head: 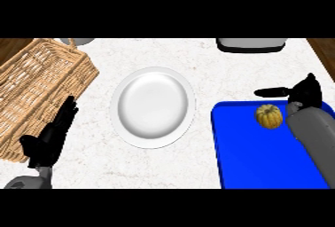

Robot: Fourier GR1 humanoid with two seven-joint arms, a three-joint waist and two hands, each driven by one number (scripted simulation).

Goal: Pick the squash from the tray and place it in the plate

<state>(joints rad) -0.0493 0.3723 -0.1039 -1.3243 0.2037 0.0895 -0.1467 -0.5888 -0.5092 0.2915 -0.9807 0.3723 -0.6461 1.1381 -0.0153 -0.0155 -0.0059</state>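
On the blue tray [262, 168], close to its far edge, sat the squash [269, 116]: small, yellow-tan, ribbed, roundish, lying free w/ nothing gripping it. Judging by looks, it was prob. light, hard-skinned & stiff, not fragile, but rounded enough to roll or slip. The best hold would likely be across its widest middle, thumb on one side & fingers opposite, coming down from above. Right hand [305, 94] hovered just beyond the tray's far edge, up & to the right of the squash, near but not touching it. It was released & held nothing, thumb stretched out leftward past the squash, fingers pointing away. Grey right forearm [315, 135] ran over the tray's right side, just beside the squash. White plate [124, 128], nothing on it yet, lay left of the tray, mid-counter [196, 57]. Left hand [51, 137] rested at the view's left, fingers straight, unclenched, next to a wicker basket [33, 84]
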